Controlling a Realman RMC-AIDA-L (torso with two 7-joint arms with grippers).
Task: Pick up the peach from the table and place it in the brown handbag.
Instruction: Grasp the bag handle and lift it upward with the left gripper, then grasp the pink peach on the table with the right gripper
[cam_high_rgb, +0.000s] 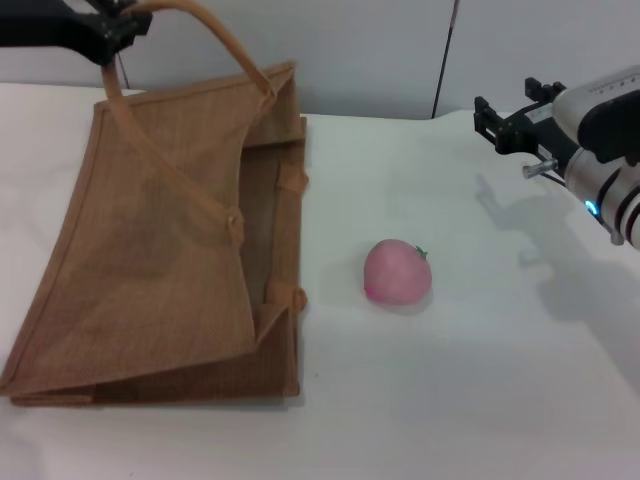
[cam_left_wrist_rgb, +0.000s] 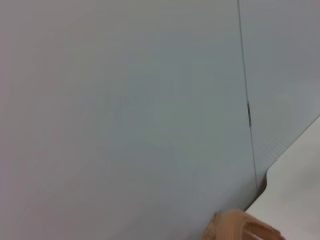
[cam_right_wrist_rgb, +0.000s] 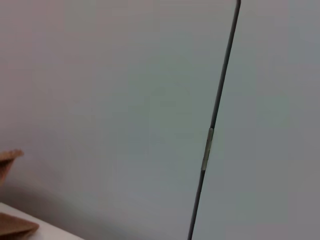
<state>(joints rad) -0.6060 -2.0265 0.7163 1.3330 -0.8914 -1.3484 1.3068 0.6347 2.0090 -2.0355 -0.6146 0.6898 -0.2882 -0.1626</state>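
round pink peach (cam_high_rgb: 397, 271) (green stem tip), on table (cam_high_rgb: 450, 400)

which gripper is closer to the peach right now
Right. The right gripper hovers above the table beyond the peach, toward its right; the left gripper is farther, up at the brown handbag's handle.

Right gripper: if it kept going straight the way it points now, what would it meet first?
Probably nothing on the table: the right gripper points toward the back wall, well above the peach. Its wrist view shows mostly bare wall; depth is unclear.
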